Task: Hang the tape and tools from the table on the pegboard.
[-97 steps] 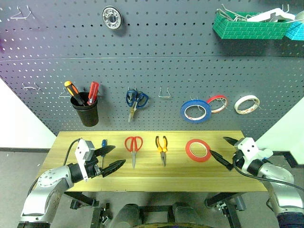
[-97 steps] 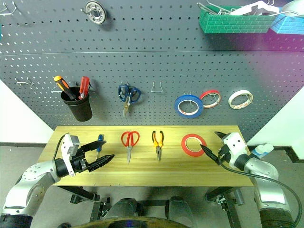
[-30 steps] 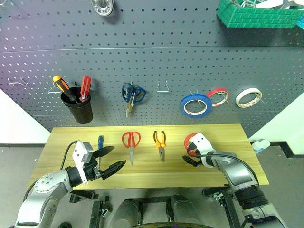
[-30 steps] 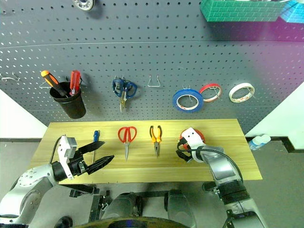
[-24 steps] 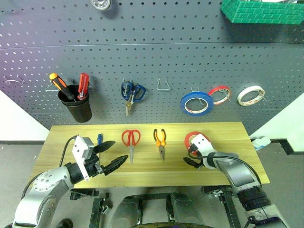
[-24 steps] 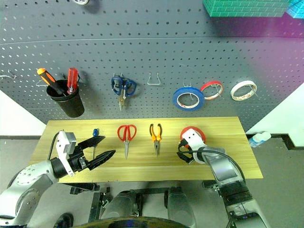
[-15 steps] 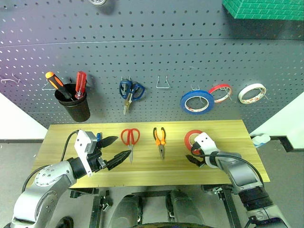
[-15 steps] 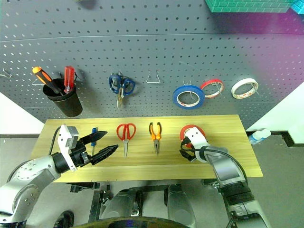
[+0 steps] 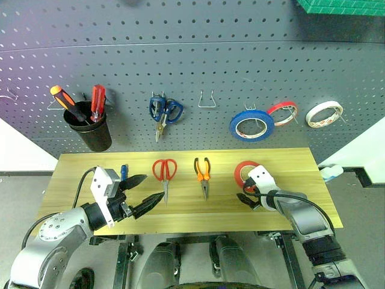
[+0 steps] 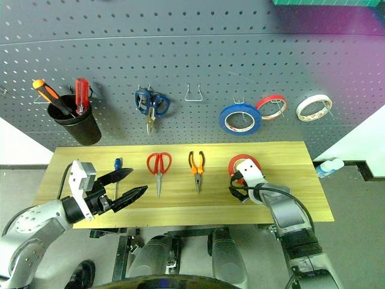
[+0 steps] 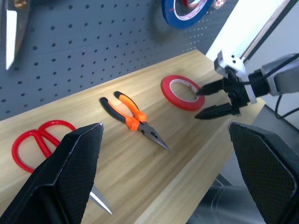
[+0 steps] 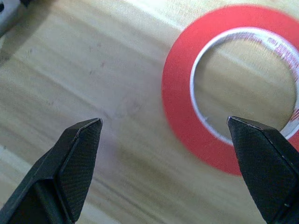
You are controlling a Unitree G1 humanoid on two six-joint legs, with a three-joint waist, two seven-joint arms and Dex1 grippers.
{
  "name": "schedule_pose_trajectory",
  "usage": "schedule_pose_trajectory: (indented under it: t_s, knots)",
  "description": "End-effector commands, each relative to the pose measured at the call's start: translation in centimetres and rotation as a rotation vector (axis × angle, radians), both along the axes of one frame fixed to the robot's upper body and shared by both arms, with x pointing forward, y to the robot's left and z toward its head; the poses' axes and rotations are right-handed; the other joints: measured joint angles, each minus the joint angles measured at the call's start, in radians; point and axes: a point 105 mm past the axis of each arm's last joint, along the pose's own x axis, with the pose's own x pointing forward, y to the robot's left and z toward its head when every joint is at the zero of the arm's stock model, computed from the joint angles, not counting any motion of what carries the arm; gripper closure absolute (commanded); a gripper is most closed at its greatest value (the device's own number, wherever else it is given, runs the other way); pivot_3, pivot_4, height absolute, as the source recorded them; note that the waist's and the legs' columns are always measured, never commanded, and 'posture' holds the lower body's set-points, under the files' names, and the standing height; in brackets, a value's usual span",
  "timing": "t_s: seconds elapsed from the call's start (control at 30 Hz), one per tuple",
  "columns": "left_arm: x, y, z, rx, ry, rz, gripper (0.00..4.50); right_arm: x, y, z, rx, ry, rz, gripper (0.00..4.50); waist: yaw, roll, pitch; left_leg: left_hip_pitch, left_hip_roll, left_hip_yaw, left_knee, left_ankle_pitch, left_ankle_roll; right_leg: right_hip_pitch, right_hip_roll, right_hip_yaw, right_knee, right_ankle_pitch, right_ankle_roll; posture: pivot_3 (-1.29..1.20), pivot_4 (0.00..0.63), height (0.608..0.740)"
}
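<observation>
Two grippers, both spread wide and empty. Right gripper [image 9: 248, 194] poised low over the near edge of the red tape ring [image 9: 247, 174], fingers straddling the rim, not yet closed; from the wrist view, one fingertip [image 12: 84, 140] over bare wood, the other at the ring's inner edge. Contact with the tape not discernible. Left gripper [image 9: 144, 192] hovering above the table [image 9: 78, 171] at the left end, jaws apart, pointing toward the red-handled scissors [image 9: 164, 173], just beside the small blue-handled screwdriver [image 9: 124, 174].

Outward from the grippers: tape ring flat on the wood at the right; orange-and-black pliers [image 9: 203, 174] mid-table, nose toward the front edge; red scissors left of these, blades toward the front edge; screwdriver farthest left. All four well apart in a row.

Behind, on the pegboard [image 9: 192, 66]: black cup [image 9: 90, 129] with orange and red screwdrivers, blue-handled scissors [image 9: 163, 112], bare wire hook [image 9: 207, 100], blue tape roll [image 9: 251, 125], smaller red-and-white roll [image 9: 283, 112], white roll [image 9: 323, 113].

Progress, judged: none of the four task items hung yet. Step in hand: first grasp, on the tape. Remaining: grip and hang the tape, then pliers, scissors and screwdriver.
</observation>
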Motion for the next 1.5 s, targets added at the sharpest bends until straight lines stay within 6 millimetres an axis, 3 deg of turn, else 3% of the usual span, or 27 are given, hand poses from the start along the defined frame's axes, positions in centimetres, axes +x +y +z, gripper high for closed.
schedule_pose_trajectory:
  t_s: [0.03, 0.43, 0.63, 0.77, 1.03, 1.3, 1.5]
  knots:
    - [-0.2, 0.4, 0.6, 0.005, -0.043, 0.001, 0.02, 0.5, 0.1, 0.5, -0.001, -0.030, 0.011, 0.00, 0.001, 0.000, 0.002, 0.000, 0.000, 0.000, 0.000, 0.000, 0.000, 0.000, 0.000, 0.000, 0.000, 0.000, 0.000, -0.02, 0.206, 0.734]
    - [-0.9, 1.1, 0.1, 0.010, -0.040, 0.022, 0.02, 2.1, -0.2, -0.1, 0.028, -0.015, -0.039, 0.00, 0.001, 0.001, 0.016, -0.001, 0.000, 0.000, -0.001, 0.000, 0.000, -0.001, -0.001, 0.000, 0.000, -0.001, -0.002, 0.02, 0.219, 0.734]
    - [-1.3, 1.3, 0.0, 0.011, -0.036, 0.029, 0.02, 1.7, -0.3, -0.8, 0.014, 0.020, -0.032, 0.00, 0.005, 0.000, 0.021, -0.006, 0.000, 0.000, -0.001, 0.000, 0.000, -0.007, -0.001, -0.001, 0.000, 0.001, 0.001, 0.03, 0.227, 0.734]
    - [-1.5, 1.3, -0.2, 0.011, -0.030, 0.029, 0.00, 0.9, -0.3, -1.6, -0.014, 0.050, -0.009, 0.91, 0.004, 0.000, 0.022, -0.010, 0.000, 0.000, -0.001, 0.000, 0.000, -0.010, -0.001, -0.001, -0.001, 0.001, 0.001, 0.02, 0.232, 0.734]
    - [-1.5, 1.8, -0.6, 0.008, -0.029, 0.038, 0.00, 0.9, -0.3, -1.5, -0.064, 0.027, 0.025, 3.72, 0.004, 0.000, 0.022, -0.010, 0.000, 0.000, -0.001, 0.000, 0.000, -0.010, -0.002, -0.002, -0.001, 0.000, -0.002, 0.02, 0.228, 0.734]
    - [-1.1, 2.0, -1.2, 0.002, -0.031, 0.042, 0.00, 0.3, 0.8, -1.5, -0.022, 0.033, 0.092, 3.82, 0.004, 0.000, 0.022, -0.010, 0.000, 0.000, -0.001, 0.000, 0.000, -0.010, -0.002, -0.002, -0.001, 0.001, 0.000, 0.01, 0.214, 0.734]
    - [-0.7, 2.2, -1.3, -0.006, -0.055, 0.050, 0.00, -0.4, 1.7, 0.5, 0.135, -0.028, 0.124, 3.82, 0.004, 0.000, 0.021, -0.011, 0.000, -0.001, -0.001, 0.000, 0.000, -0.010, -0.002, -0.004, -0.001, 0.001, 0.001, 0.00, 0.176, 0.734]
